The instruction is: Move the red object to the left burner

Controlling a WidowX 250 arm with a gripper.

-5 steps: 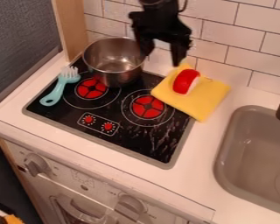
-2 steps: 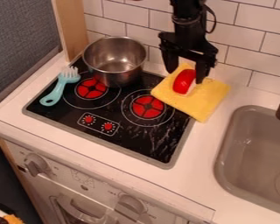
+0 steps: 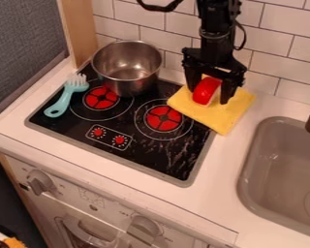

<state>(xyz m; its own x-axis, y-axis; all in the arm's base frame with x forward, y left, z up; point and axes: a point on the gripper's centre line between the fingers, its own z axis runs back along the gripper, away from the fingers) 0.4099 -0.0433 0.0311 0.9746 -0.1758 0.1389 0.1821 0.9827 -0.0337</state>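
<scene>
Pincer point(image 3: 210, 97) lowered over the yellow cloth point(image 3: 222, 115), its 2 fingers spread, 1 on each side of the red object point(image 3: 205, 90). That object rests on the cloth, at the right edge of the black stovetop point(image 3: 147, 157). On the stovetop: 2 red burners point(image 3: 163, 118), a metal pot point(image 3: 127, 70) at the back, a teal brush point(image 3: 64, 99) at the left.

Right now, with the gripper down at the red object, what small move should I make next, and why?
I'd probably close the gripper gently on the red object: its fingers stand apart, one on either side of it, and the object lies on the yellow cloth, not yet on the left burner.
</scene>
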